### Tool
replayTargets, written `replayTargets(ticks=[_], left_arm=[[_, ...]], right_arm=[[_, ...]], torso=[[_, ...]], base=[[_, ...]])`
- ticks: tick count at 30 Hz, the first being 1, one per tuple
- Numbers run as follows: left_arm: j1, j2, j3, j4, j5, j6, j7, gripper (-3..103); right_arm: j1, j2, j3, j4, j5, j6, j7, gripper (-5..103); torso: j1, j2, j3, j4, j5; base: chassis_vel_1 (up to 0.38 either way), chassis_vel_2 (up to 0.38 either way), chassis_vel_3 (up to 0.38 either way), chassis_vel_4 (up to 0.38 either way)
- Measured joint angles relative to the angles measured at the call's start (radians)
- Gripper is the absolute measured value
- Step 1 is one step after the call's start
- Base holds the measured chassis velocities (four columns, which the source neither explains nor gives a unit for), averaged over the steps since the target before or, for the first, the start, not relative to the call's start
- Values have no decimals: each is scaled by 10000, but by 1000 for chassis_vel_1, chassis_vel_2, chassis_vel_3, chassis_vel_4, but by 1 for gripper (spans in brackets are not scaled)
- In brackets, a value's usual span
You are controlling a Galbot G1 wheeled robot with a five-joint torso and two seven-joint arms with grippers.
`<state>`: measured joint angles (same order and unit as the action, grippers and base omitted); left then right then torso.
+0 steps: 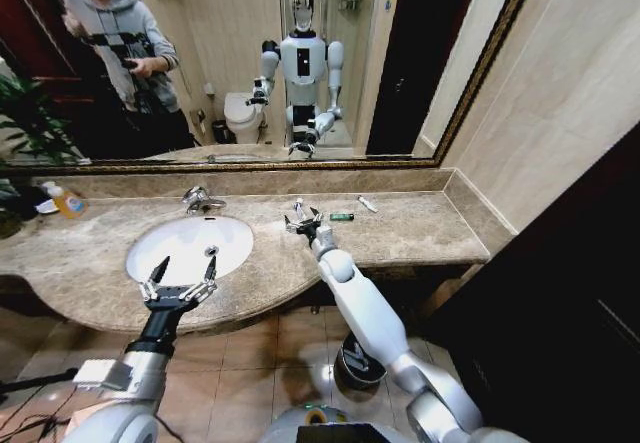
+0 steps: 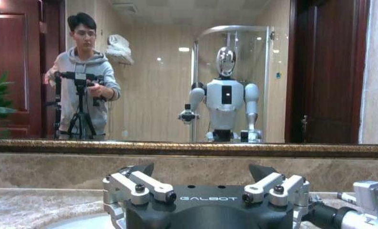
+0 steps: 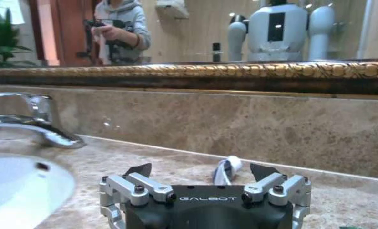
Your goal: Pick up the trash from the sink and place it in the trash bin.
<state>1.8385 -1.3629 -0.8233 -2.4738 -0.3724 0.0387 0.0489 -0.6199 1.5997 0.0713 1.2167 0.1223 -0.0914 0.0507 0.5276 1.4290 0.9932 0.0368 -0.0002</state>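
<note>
trash: three items are counted on the surface – white tube, green tube lengthwise along the mirror, white sachet angled | right tool: held spread, empty, beside the white tube | left tool: held spread, empty, over the sink

Trash on counter, right of sink

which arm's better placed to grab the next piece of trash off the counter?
Right, probably. The right gripper is open, low over the counter beside a white tube, with the green tube close by. The left gripper hangs over the sink.
</note>
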Motion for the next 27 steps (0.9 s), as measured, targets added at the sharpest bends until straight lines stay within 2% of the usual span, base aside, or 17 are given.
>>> replayTargets(ticks=[6,7,9,12,13,15,16,19,24,27], left_arm=[[-1,0,0,0,0,0,0,100],[0,0,0,0,0,0,0,100],[0,0,0,0,0,0,0,100],[0,0,0,0,0,0,0,100],[0,0,0,0,0,0,0,100],[0,0,0,0,0,0,0,100],[0,0,0,0,0,0,0,100],[0,0,0,0,0,0,0,100],[0,0,0,-1,0,0,-1,100],[0,0,0,0,0,0,0,100]], right_arm=[[277,120,365,-1051,-517,297,16,101],[297,119,422,-1168,-553,316,-22,97],[302,117,440,-1212,-561,333,-69,97],[303,109,456,-1261,-561,418,-189,82],[303,109,456,-1261,-561,418,-189,82],[293,103,483,-1259,-559,434,-207,71],[293,103,483,-1259,-559,434,-207,71],[195,96,454,-1134,-534,439,-220,54],[94,92,432,-1005,-508,439,-221,44],[46,89,410,-918,-463,429,-212,27]], torso=[[0,0,0,0,2],[0,0,0,-1,1],[0,0,0,-1,2],[-1,1,0,0,2],[-1,1,0,0,2],[-1,2,-1,0,2],[-1,2,-1,0,2],[-1,2,-1,0,2],[-1,2,-1,0,2],[-1,2,-1,-1,2]], base=[[0,0,0,0],[0,0,0,0],[0,0,0,0],[0,0,0,0],[0,0,0,0],[0,0,0,0],[0,0,0,0],[0,0,0,0],[0,0,0,0],[0,0,0,0]])
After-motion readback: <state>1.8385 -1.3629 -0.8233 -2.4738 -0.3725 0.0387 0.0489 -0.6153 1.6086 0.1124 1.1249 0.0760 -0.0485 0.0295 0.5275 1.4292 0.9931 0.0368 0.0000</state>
